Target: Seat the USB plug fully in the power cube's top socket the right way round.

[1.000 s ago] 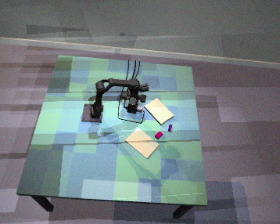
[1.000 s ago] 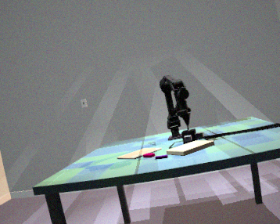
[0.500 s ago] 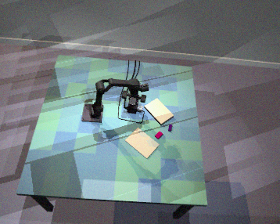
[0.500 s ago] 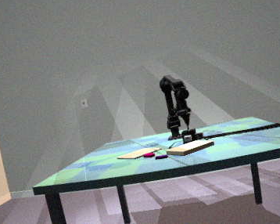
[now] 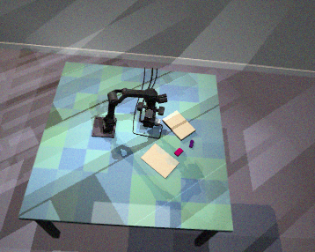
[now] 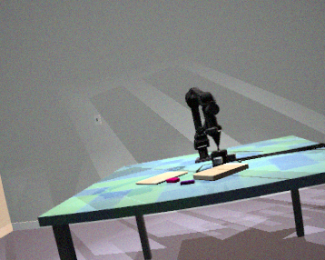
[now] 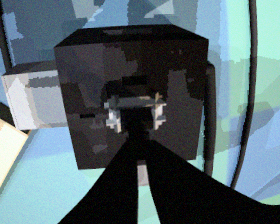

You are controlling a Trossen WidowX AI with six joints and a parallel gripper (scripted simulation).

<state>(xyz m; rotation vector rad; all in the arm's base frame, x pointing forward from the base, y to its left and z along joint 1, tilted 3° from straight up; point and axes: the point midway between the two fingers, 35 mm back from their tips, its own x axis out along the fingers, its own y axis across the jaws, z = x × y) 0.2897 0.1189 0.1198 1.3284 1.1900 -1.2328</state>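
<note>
While the gripper (image 7: 139, 140) sits clamped on the USB plug (image 7: 134, 117) at wrist-view centre, atop the power cube (image 7: 134, 91), plug looks small, rigid, light; pinch its flat sides.

The top view looks steeply down from high and far, taking in the whole table (image 5: 77, 194) with the arm (image 5: 121, 97) near 11 o'clock of centre. The exterior view sits low and distant beyond one table (image 6: 125, 195) corner, facing the arm (image 6: 202, 118) sideways. The wrist view looks straight down, very close, onto the cube (image 7: 81, 72). All share the cube's surroundings.
</note>
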